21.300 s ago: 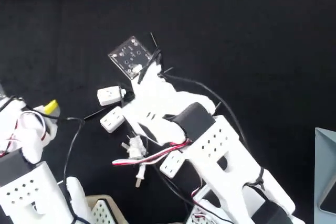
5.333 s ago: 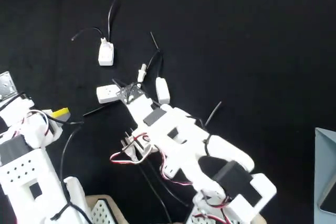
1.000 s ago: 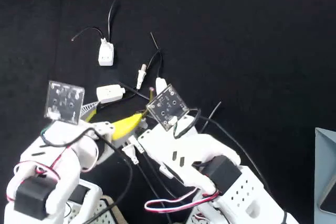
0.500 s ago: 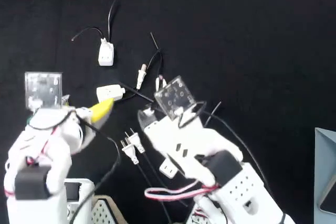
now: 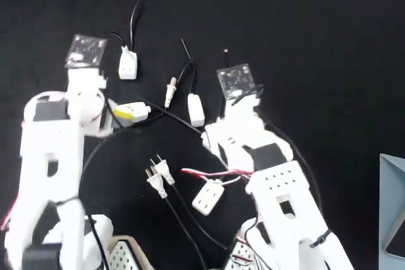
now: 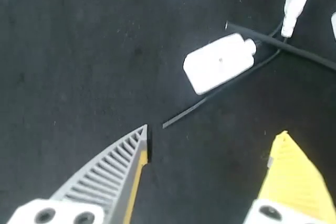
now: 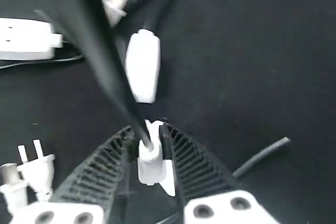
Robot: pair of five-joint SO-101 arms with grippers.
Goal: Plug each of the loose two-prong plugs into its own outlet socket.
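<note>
Right claw (image 7: 147, 129) is clamped tight on a small white plug (image 7: 150, 162) with a black cord, just short of the white oblong outlet socket (image 7: 142, 66). Left claw (image 6: 214, 129) is wide open, holding nothing, hanging near a white rectangular socket block (image 6: 219, 62).

The left arm (image 5: 50, 150), parked at the left edge of the black table (image 5: 329, 61) five seconds ago, swung in toward the pair of loose white two-prong plugs (image 5: 158, 176). It has since stretched away along the left side, bringing the left gripper (image 6: 214, 132), one finger yellow and one grey, beside the white rectangular outlet socket (image 6: 220, 62). The right arm (image 5: 278, 181) has carried its wrist farther out and rightward, and the right gripper (image 7: 148, 129), pinching a small white plug on a black cord (image 7: 149, 161), has shifted from that pair to just short of the long white socket (image 7: 142, 72).
</note>
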